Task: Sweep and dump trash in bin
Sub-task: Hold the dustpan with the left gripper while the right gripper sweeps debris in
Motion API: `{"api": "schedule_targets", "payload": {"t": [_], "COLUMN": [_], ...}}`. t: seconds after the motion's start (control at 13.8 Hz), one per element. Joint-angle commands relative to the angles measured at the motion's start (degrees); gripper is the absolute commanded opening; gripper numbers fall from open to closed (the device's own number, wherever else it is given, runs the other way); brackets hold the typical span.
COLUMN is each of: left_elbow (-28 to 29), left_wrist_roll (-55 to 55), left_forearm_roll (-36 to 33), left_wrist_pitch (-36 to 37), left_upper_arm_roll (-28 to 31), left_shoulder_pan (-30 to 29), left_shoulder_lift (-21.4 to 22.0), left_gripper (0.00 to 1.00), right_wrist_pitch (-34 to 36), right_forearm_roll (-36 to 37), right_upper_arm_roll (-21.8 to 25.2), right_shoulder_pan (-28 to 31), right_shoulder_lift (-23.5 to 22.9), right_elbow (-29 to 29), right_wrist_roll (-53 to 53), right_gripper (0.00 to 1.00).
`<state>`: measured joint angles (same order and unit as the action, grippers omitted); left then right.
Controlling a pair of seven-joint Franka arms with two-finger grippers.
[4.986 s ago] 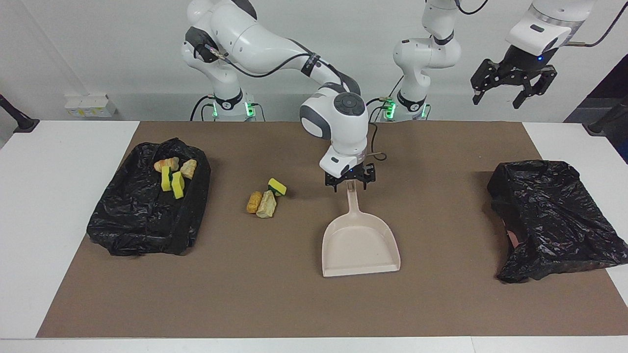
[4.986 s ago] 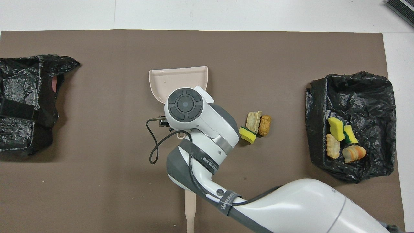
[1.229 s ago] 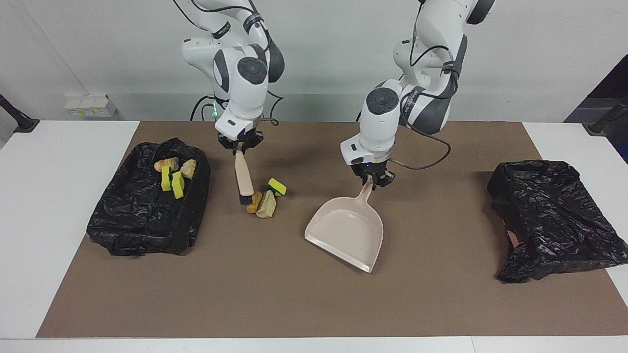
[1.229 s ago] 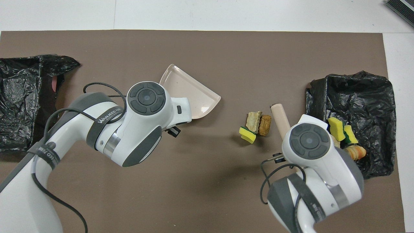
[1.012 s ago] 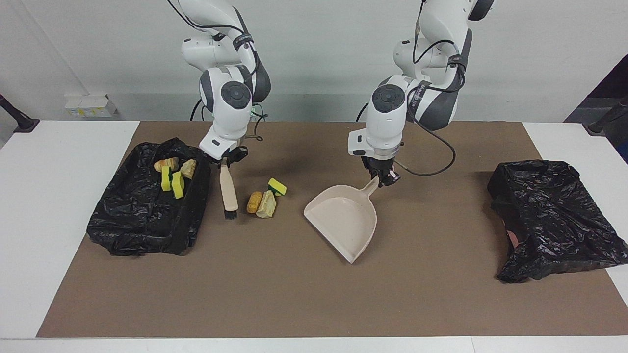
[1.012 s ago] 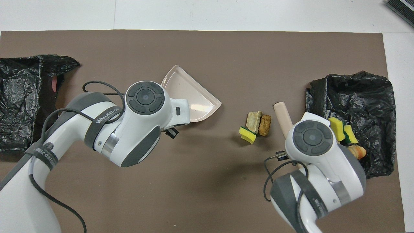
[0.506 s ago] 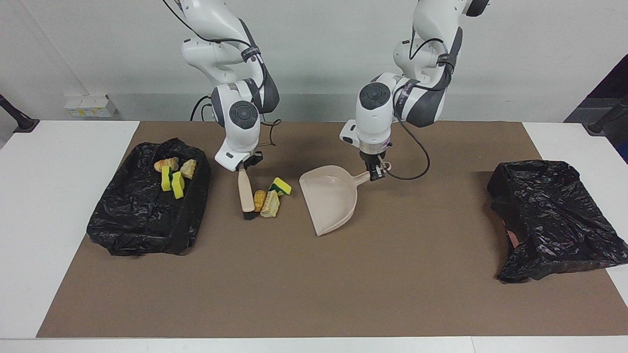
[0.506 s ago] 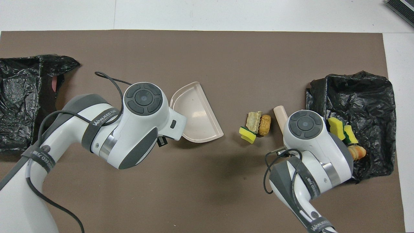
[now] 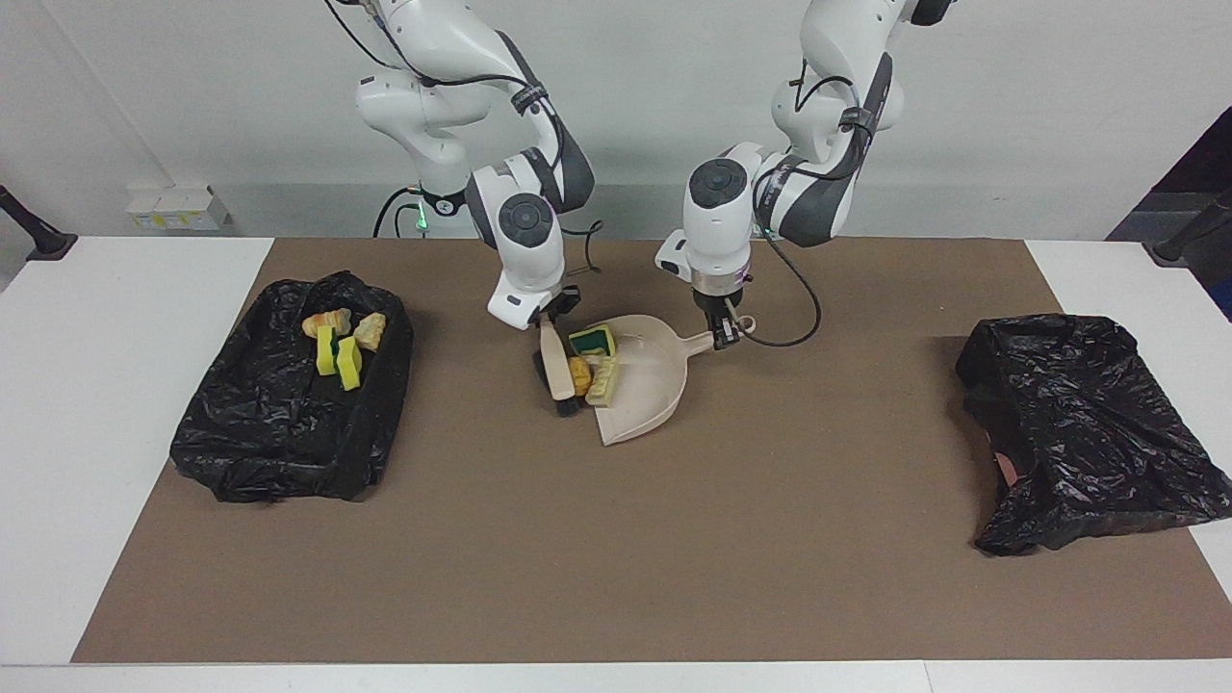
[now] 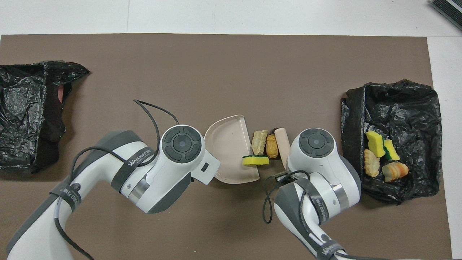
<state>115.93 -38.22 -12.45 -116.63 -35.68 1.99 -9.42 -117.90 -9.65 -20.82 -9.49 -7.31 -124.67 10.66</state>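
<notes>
My left gripper (image 9: 720, 335) is shut on the handle of the beige dustpan (image 9: 647, 383), which lies mid-table with its mouth toward the right arm's end. My right gripper (image 9: 546, 318) is shut on a wooden brush (image 9: 554, 364), held against the pan's mouth. Three trash pieces sit squeezed between brush and pan: a yellow-and-green sponge (image 9: 592, 341), an orange bread-like piece (image 9: 579, 373) and a beige rock-like piece (image 9: 604, 383). In the overhead view the dustpan (image 10: 227, 144), sponge (image 10: 255, 160) and brush (image 10: 282, 143) show; both grippers are hidden under their wrists.
A black-lined bin (image 9: 289, 462) stands at the right arm's end of the table and holds several more trash pieces (image 9: 339, 351); it also shows in the overhead view (image 10: 397, 97). A crumpled black bag (image 9: 1078, 423) lies at the left arm's end.
The right gripper swept the brush and the three pieces toward the left arm's end. The left gripper turned and slid the dustpan to meet them; the pieces now sit at its mouth.
</notes>
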Motion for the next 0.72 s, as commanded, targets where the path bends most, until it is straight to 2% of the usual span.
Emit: {"api": "schedule_targets", "payload": {"t": [0.0,0.22,0.29,0.51,0.65], "left_elbow": [2.46,2.37,2.37,1.41,1.32], "left_wrist_roll": [-1.59,-2.81,-5.43,-9.32,-12.03], "left_forearm_roll": [-0.2,-0.2,-0.2,-0.2,-0.2], "left_wrist_pitch": [-2.45,-3.16,-3.77,-3.96,-3.78], "left_upper_arm_roll": [0.35,0.52,0.79,2.54,5.08], "left_shoulder_pan": [0.12,-0.49,-0.58,-0.59,-0.32], "left_shoulder_lift": [2.13,1.6,1.6,1.25,1.86], "left_gripper": [0.0,0.0,0.0,0.0,0.0], "right_wrist_pitch": [-0.92,3.01,6.42,10.66,14.78], "right_forearm_roll": [-9.04,-8.99,-8.37,-1.45,0.15], "right_upper_arm_roll": [-1.33,-1.24,-0.89,-0.54,-0.54], "right_shoulder_pan": [0.26,0.26,0.43,1.05,1.05], "right_shoulder_lift": [-3.06,-2.45,-0.35,5.36,8.61], "right_elbow": [3.99,7.33,8.56,8.83,8.83], "right_wrist_roll": [-3.01,-2.23,-0.49,7.23,12.51], "right_gripper": [0.0,0.0,0.0,0.0,0.0]}}
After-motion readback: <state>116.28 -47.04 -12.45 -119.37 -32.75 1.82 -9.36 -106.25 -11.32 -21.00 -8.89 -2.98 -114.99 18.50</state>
